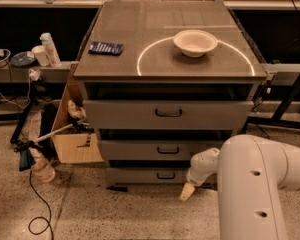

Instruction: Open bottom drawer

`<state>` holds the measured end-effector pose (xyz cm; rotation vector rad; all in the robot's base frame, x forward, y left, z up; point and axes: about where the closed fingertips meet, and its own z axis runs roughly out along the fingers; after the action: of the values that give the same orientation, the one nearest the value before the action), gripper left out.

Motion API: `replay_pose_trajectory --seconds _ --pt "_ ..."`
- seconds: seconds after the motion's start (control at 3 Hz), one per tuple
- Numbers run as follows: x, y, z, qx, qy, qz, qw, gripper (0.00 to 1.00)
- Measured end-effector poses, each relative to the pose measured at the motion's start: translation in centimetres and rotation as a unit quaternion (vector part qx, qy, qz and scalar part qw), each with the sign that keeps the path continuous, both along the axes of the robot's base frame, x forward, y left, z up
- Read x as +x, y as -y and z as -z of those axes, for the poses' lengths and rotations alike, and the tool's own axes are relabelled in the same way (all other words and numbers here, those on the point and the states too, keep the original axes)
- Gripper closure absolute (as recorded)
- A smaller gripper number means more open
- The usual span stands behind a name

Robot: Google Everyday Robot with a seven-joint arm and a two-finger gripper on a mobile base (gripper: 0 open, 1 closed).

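Gripper [187,190] low over the speckled floor [115,214], at the end of a bulky white arm [262,184] entering from the lower right; grip state not discernible. Bottom drawer [150,176] immediately left of the gripper and slightly above it: low, narrow grey front, small black loop handle [166,175] at centre, right end hidden behind the wrist. Contact between gripper and drawer front not discernible. Directly above, 2 more grey drawers: middle drawer [162,150], then the tall, wide top drawer [168,114], each with a dark gap over it. Higher still, cabinet top [140,24] bearing a white ring mark [138,64], 1 white bowl [195,42] at the ring's far edge, and 1 dark blue packet [106,48] up and to the left. Far left of the gripper, an open cardboard box [77,146] against the cabinet side, a black cable [37,209] looped on the floor, and a white bottle [49,48] beside a cup [40,55] on a low shelf.
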<state>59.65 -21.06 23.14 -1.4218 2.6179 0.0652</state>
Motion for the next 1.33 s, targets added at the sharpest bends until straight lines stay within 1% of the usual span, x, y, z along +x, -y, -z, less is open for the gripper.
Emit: replay_pose_trajectory --seconds 0.33,0.67,1.0,1.33 --pt "0.2 0.1 0.0 -0.004 0.005 -0.031 0.9995 0.0" --pt "0.4 0.3 0.6 -0.004 0.009 -0.031 0.9995 0.0" --pt "1.1 0.4 1.6 -0.005 0.014 -0.032 0.9994 0.0" --pt "1.8 0.5 2.7 -0.006 0.015 -0.026 0.9995 0.0"
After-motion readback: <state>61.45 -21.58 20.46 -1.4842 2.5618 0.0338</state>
